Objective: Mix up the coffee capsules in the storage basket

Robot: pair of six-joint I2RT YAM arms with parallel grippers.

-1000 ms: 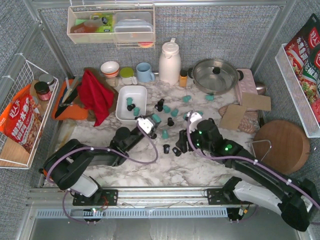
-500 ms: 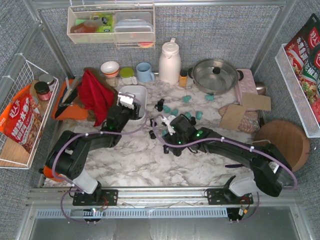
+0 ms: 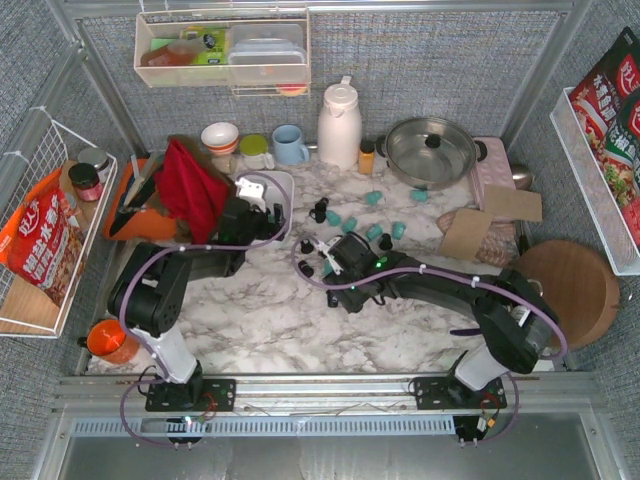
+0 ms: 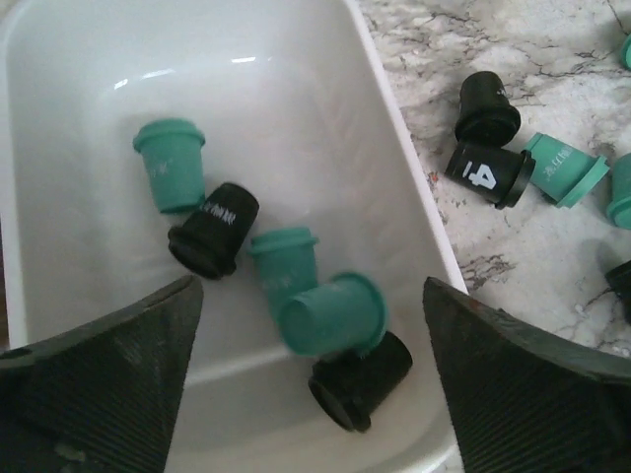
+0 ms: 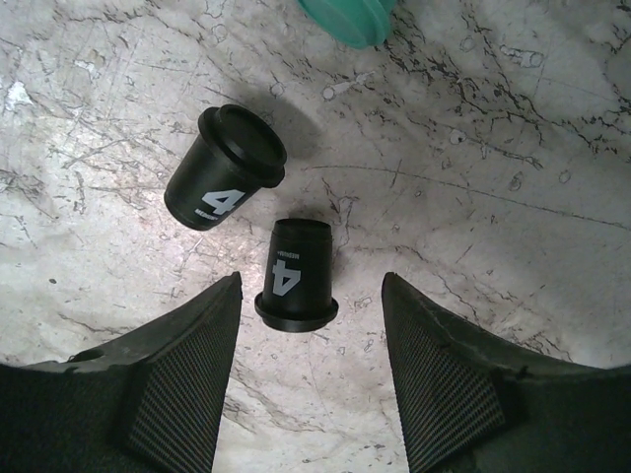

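The white storage basket [image 4: 414, 197] lies under my left gripper [image 4: 311, 296], which hangs open above it. Inside lie several coffee capsules: a teal one [image 4: 173, 163], a black one [image 4: 214, 229], and a blurred teal one [image 4: 335, 315] on top of a black one [image 4: 360, 379]. From above, my left gripper [image 3: 250, 192] covers most of the basket [image 3: 287, 186]. My right gripper [image 5: 312, 286] is open, low over the marble, with a black capsule marked 4 [image 5: 298, 276] lying untouched at its fingertips. A second black capsule [image 5: 222, 182] lies beside it. Loose teal capsules [image 3: 345, 222] are scattered behind the right gripper [image 3: 318, 250].
A red cloth [image 3: 190, 185] lies left of the basket. Along the back stand bowls [image 3: 220, 135], a blue mug [image 3: 290, 145], a white thermos [image 3: 340, 125], a small orange jar [image 3: 367, 157] and a lidded pan [image 3: 430, 150]. Cardboard [image 3: 490, 215] and a round wooden board [image 3: 565, 290] lie right.
My left gripper swung from the middle of the table to above the basket and opened, letting a teal capsule go into it. My right arm reached down to the black capsules.
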